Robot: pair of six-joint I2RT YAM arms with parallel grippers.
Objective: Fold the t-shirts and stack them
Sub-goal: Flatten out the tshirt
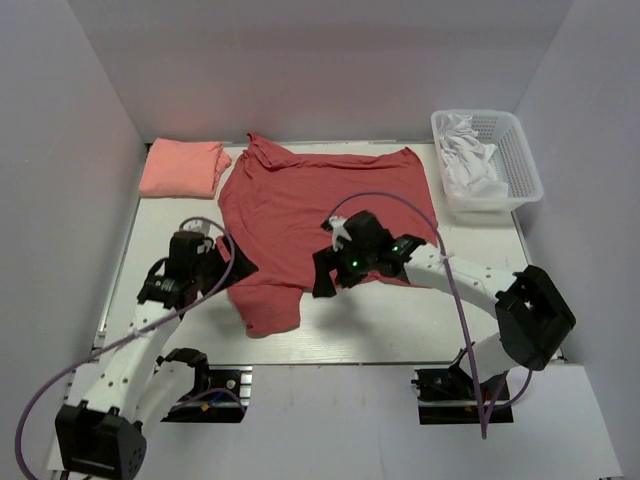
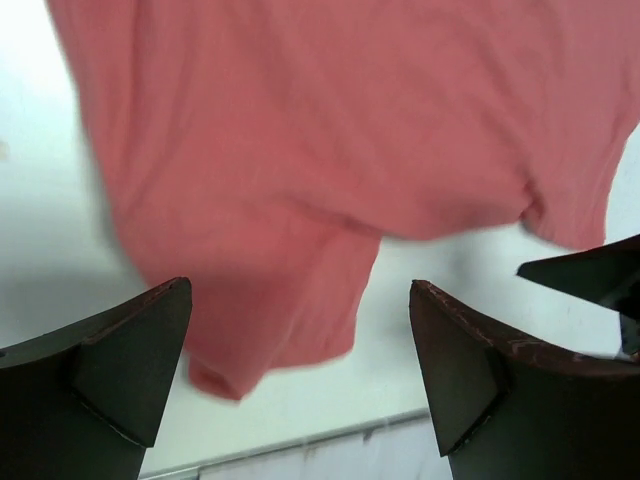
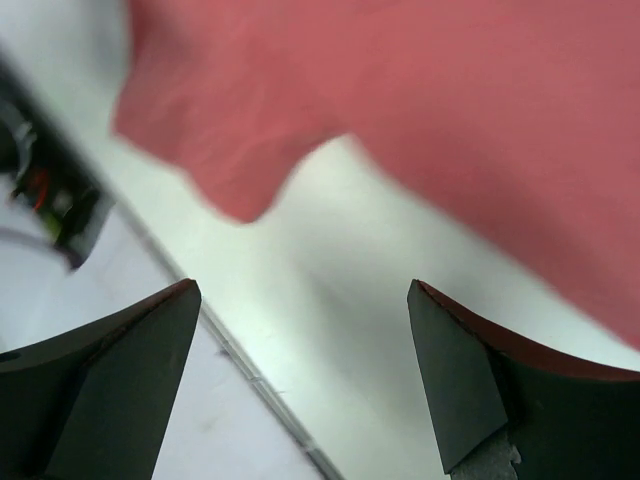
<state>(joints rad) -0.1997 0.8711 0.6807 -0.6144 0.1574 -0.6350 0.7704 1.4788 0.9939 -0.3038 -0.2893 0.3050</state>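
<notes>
Lying spread across the middle of the worktop (image 1: 400, 320), the brick-red t-shirt (image 1: 320, 200) is pointing one corner toward the near edge, between the two hands. The left hand (image 1: 236, 267) is hovering at its left border and the right hand (image 1: 326, 274) over its near border, both with fingers wide apart and empty. The salmon-pink t-shirt (image 1: 182, 167) is resting folded at the far left.

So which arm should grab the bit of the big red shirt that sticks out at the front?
Left, probably. The left arm points its open jaws straight at that flap of the brick-red cotton t-shirt; the right arm sees it off to one side.
</notes>
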